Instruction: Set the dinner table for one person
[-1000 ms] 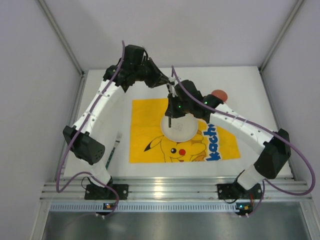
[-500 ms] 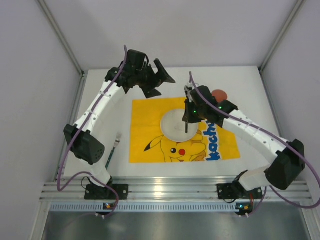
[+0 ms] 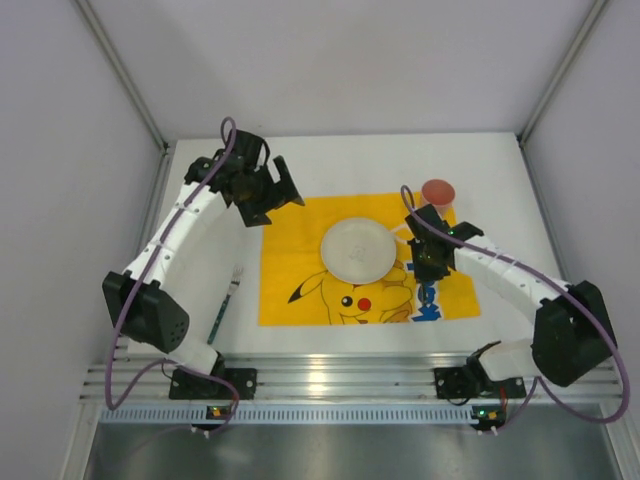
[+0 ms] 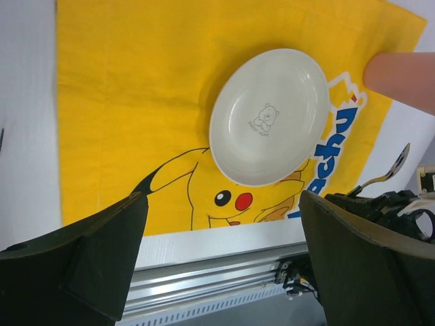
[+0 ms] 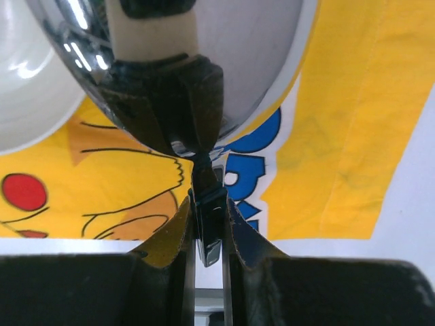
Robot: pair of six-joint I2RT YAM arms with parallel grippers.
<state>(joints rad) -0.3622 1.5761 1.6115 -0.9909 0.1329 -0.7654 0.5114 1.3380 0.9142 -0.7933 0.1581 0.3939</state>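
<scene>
1. The cloth mat (image 3: pixel 290 230) lies on the middle of the counter (image 3: pixel 480 160).
2. The plate (image 3: pixel 357 249) sits on the mat, slightly toward 12 o'clock from its centre.
3. The cup (image 3: pixel 438 192) stands at 2 o'clock from the plate, at the mat's far right corner.
4. The fork (image 3: pixel 227 300) lies on the bare counter at 8 o'clock from the plate, just off the mat's 9 o'clock edge.
5. The spoon (image 5: pixel 204 81), held in the right end effector (image 3: pixel 425 262), is over the mat at 4 o'clock from the plate.
6. The left end effector (image 3: pixel 270 200) hangs at 10 o'clock from the plate, near the mat's far left corner.
</scene>
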